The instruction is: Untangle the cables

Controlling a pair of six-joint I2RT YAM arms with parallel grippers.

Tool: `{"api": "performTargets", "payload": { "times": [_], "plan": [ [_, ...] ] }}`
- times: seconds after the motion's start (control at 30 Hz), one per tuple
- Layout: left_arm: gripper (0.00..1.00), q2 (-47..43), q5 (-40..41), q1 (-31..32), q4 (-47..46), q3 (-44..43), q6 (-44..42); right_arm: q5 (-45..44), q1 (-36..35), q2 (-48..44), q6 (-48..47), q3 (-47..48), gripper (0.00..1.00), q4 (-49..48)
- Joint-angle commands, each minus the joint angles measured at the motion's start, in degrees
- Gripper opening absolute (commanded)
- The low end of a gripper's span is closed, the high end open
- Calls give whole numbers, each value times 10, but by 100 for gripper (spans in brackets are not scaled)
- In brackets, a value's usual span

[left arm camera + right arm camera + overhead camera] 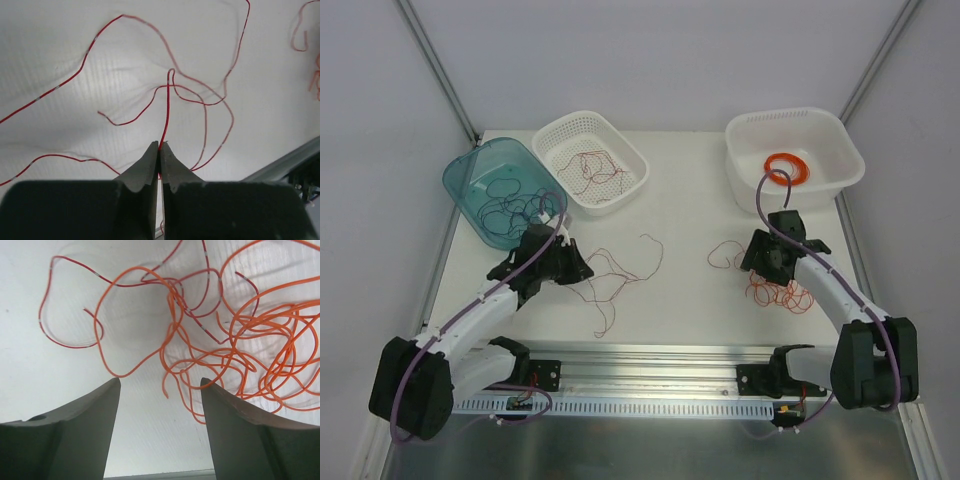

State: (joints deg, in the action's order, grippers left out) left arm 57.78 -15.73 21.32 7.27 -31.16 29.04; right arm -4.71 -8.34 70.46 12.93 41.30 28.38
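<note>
Pinching a red cable (167,110), left gripper (160,147) clenched — right gripper (160,385) gapes above orange tangle (260,340) near table edge (680,343).

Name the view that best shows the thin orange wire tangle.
Right wrist: the tangle of thin orange wires fills it, loops distinct. Top external shows only a small clump, left wrist perhaps a sliver.

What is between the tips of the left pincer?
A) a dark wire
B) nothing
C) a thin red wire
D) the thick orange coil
C: the left wrist view shows the left pincer shut on a red wire that rises from its tips.
</note>
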Motion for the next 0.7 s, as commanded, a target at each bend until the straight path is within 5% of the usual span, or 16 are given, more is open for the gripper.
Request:
{"api": "performTargets", "payload": {
  "times": [0.0, 0.23, 0.27, 0.4, 0.57, 0.67],
  "plan": [
    [0, 26, 54, -1, -71, 43, 49, 2, -6, -22, -18, 28, 70, 19],
    [32, 53, 46, -1, -87, 59, 28, 15, -19, -33, -22, 33, 71, 22],
    [47, 48, 32, -1, -87, 56, 24, 17, -19, -34, -23, 33, 71, 24],
    [79, -4, 4, -1, -75, 44, -16, 17, -22, -48, -25, 35, 71, 28],
    [99, -43, -4, 47, -16, 11, -115, 22, -23, -58, -26, 39, 72, 31],
    [99, -38, 37, 109, 20, -19, -181, 23, -23, -54, -22, 39, 73, 29]
  ]
}}
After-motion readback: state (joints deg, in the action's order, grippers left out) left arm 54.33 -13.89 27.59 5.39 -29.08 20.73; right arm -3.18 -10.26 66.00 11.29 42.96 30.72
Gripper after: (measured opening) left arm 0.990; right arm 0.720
